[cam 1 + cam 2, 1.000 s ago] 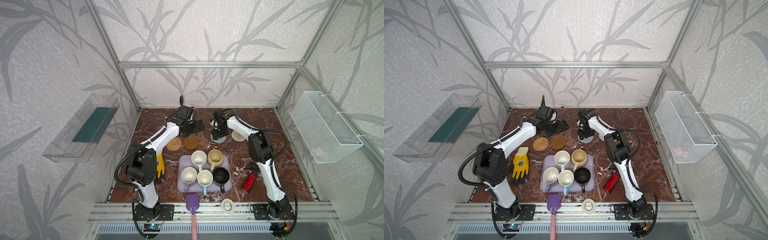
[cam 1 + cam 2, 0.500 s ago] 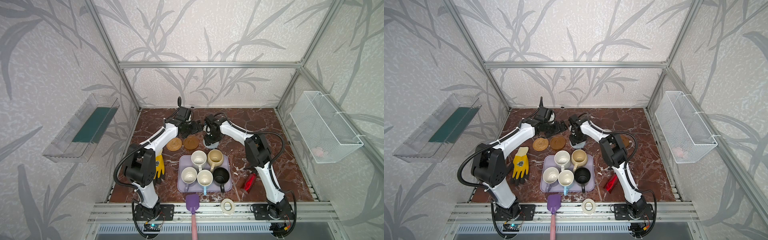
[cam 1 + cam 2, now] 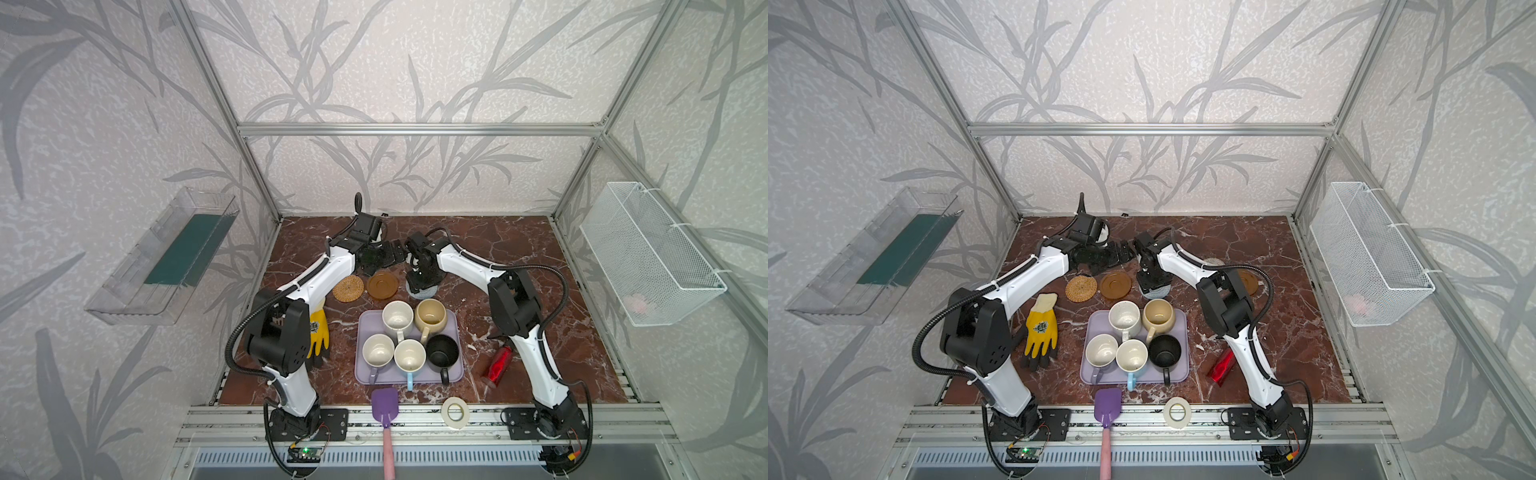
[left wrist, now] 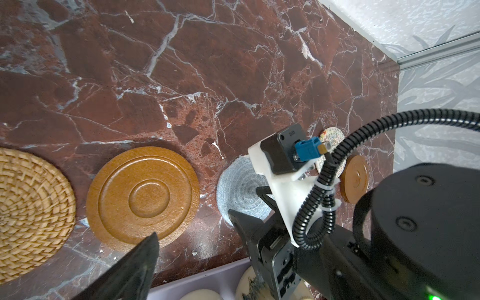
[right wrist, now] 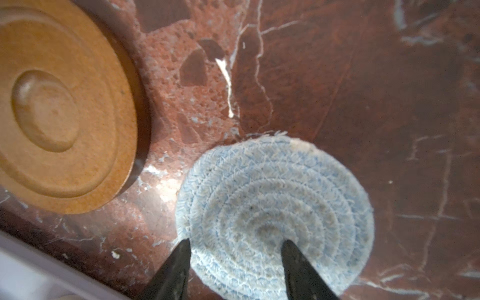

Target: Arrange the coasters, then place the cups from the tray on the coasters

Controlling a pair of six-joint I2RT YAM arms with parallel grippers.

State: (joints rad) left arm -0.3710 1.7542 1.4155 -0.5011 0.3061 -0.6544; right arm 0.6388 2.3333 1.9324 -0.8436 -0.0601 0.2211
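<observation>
Reaching right gripper [image 5: 233,244]: jaws half apart with nothing clamped between them, both set over one side of the grey-blue rope coaster [image 5: 280,207]; whether they press on it cannot be told.
Left gripper [image 3: 386,255]: jaws wide and empty, off the desk [image 3: 519,249], just behind the coaster row and close to the right gripper.
Grey-blue rope coaster: flat on the desk, just beyond the tray's far edge, a small gap from the ridged amber coaster [image 5: 57,109].
Coaster row: rattan coaster [image 3: 348,288], ridged amber coaster and grey-blue rope coaster side by side, left to right, not touching.
Other coasters: second amber coaster [image 3: 1246,281] and beige rope coaster [image 3: 1212,262] further right, partly hidden by the right arm.
Tray [image 3: 428,377]: lilac, front centre of the desk, holding all five cups.
Cups: white cup [image 3: 397,318] and cream-yellow cup [image 3: 431,318] behind; lilac cup [image 3: 377,351], light blue cup [image 3: 409,355] and black cup [image 3: 442,353] in front; all upright, handles toward the front.
Surroundings: yellow glove [image 3: 1041,328] left of the tray, red glossy object [image 3: 496,363] to its right, purple spatula [image 3: 384,405] and white tape ring [image 3: 455,412] at the front edge.
</observation>
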